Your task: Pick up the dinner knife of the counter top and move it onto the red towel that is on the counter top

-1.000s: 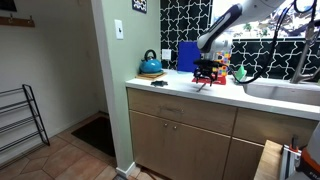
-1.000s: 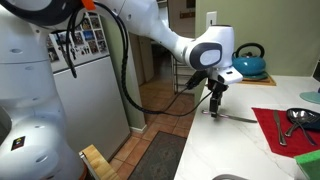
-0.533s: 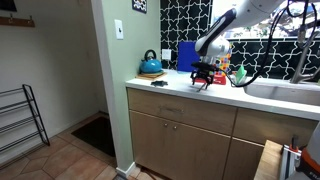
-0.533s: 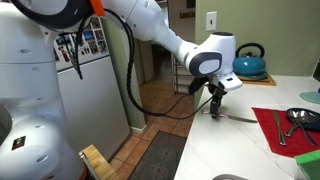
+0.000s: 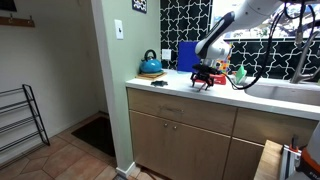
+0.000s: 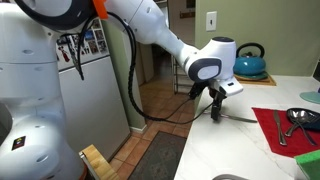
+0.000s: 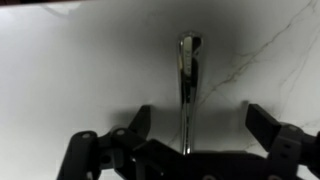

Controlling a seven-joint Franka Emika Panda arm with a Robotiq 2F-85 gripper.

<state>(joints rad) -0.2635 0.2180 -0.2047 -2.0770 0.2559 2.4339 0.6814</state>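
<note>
The gripper point(image 7: 201, 128) hangs low over the counter top point(image 6: 225, 150) with its jaws spread wide and nothing in them. In the wrist view the dinner knife point(image 7: 187, 80) lies directly beneath, running lengthwise out from between the fingers point(image 7: 140, 124), so they would close across its thin width; it sits nearer one finger than the other. In an exterior view the knife point(image 6: 243, 118) points away from the gripper point(image 6: 217, 108) towards the red towel point(image 6: 268, 130), just beyond its far end.
</note>
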